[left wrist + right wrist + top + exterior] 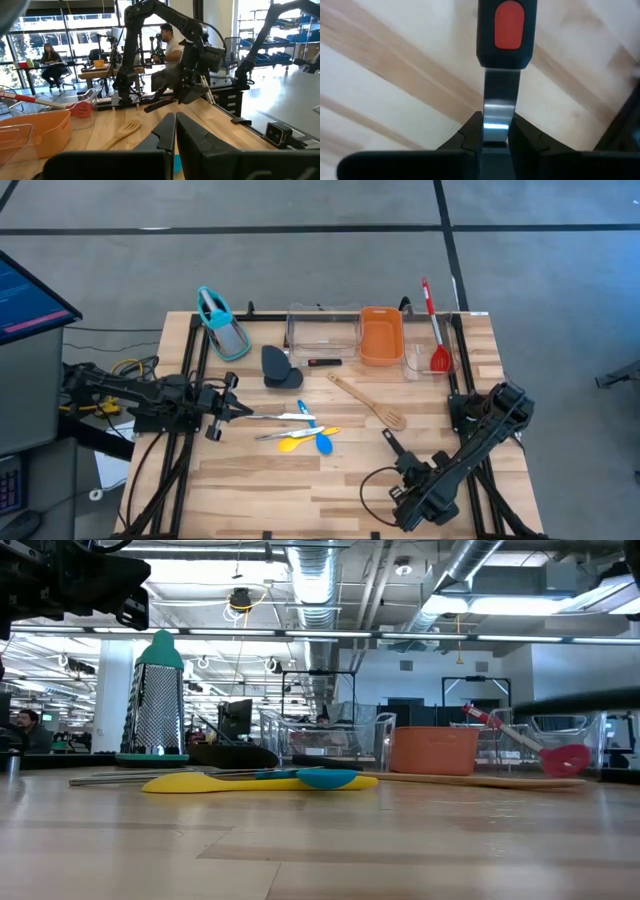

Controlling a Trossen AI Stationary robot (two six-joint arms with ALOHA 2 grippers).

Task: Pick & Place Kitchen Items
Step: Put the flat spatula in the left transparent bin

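Your right claw (496, 131) grips the spatula's (501, 60) thin steel shank: stiff, light, slippery. Left claw (175, 131) waits closed.

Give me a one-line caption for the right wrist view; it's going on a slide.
Right gripper shut on the steel blade of a black-handled tool with a red insert, held just above the wooden table.

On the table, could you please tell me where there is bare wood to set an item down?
The near strip of the table, between the yellow spoon and the front edge, is bare. So is the patch between the wooden slotted spoon and the right arm. The back row is crowded: grater, clear tray, orange tub.
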